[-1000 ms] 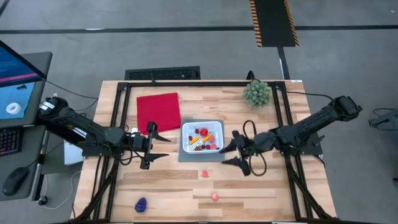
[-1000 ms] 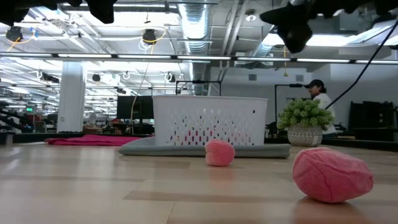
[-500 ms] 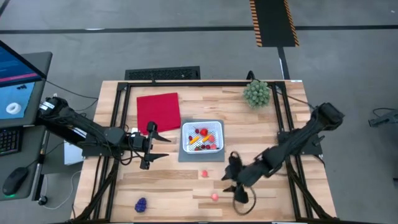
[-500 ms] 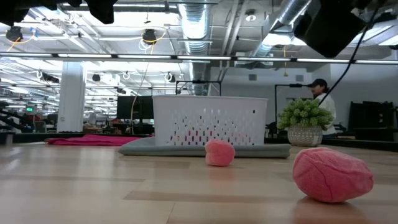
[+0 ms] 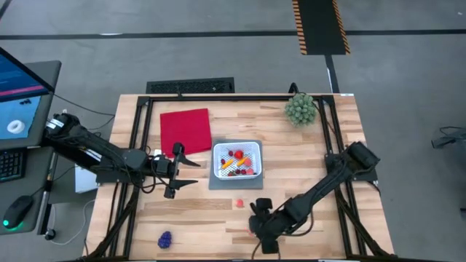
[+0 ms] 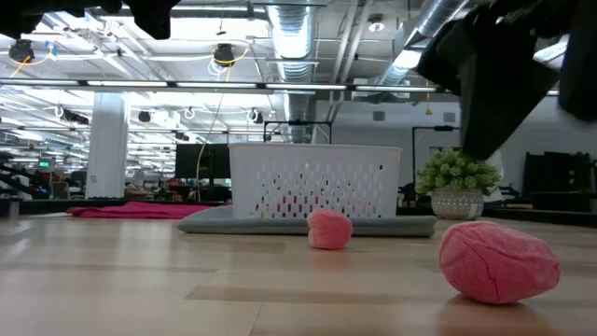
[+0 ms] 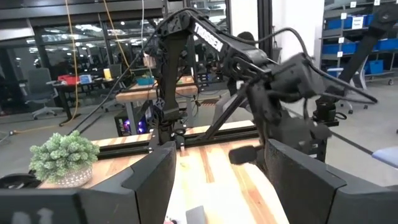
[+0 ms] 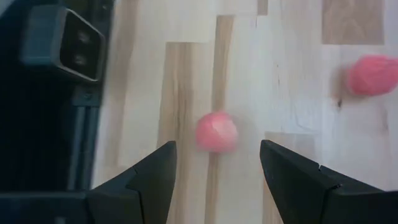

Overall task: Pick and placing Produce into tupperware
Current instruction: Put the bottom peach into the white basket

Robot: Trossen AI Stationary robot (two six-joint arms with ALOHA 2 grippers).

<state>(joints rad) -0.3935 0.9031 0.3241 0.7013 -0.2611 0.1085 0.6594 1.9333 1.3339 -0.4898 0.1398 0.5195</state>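
Right hand (image 8: 212, 171) spread open above a pink toy fruit (image 8: 216, 132) near the tabletop (image 5: 306, 145) front edge, left hand (image 5: 182, 169) held released beside the white tupperware (image 5: 236, 159)

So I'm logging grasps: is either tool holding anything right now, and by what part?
Nothing is held. The right tool is open above a pink fruit; the left tool waits open.

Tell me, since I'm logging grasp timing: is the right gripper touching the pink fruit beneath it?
Apart. In the right wrist view the pink fruit lies on bare wood ahead of the open right gripper, clear of both fingers.
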